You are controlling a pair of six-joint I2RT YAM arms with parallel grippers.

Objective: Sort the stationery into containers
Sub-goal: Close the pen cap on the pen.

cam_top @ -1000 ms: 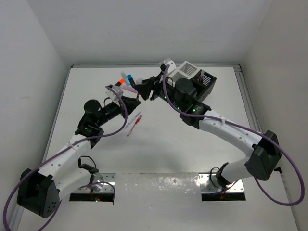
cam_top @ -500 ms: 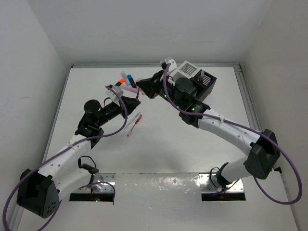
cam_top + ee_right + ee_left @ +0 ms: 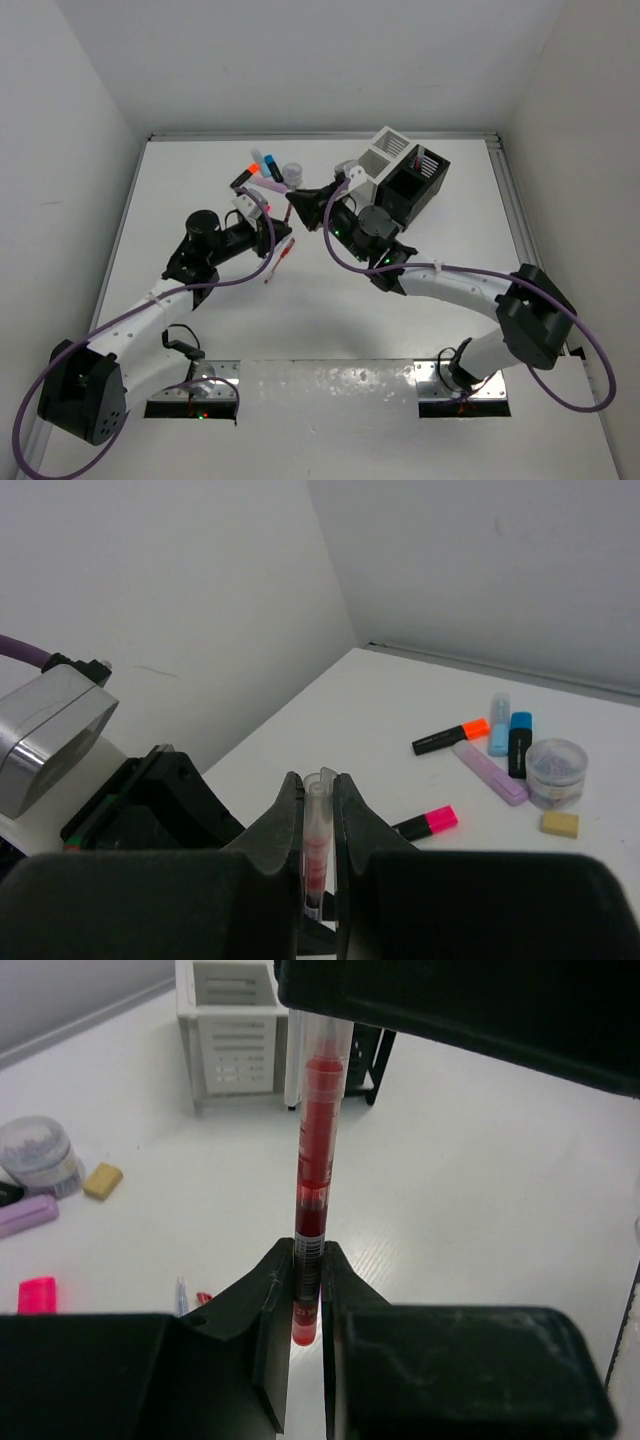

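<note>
Our left gripper [image 3: 305, 1265] is clamped on the lower end of the red pen [image 3: 318, 1130], and our right gripper [image 3: 317, 785] pinches its clear top, so the pen hangs between both arms. Beyond, at one o'clock, stand the joined white box [image 3: 380, 152] and black box [image 3: 418, 188]; we cannot tell what is in them.

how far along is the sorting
Done: unclear; what the white box and black box hold is hard to tell. In hand: the red pen, gripped by both left gripper and right gripper, apparently mid-handover. Left: highlighters, small clear tub, eraser and another pen lie loose.
</note>
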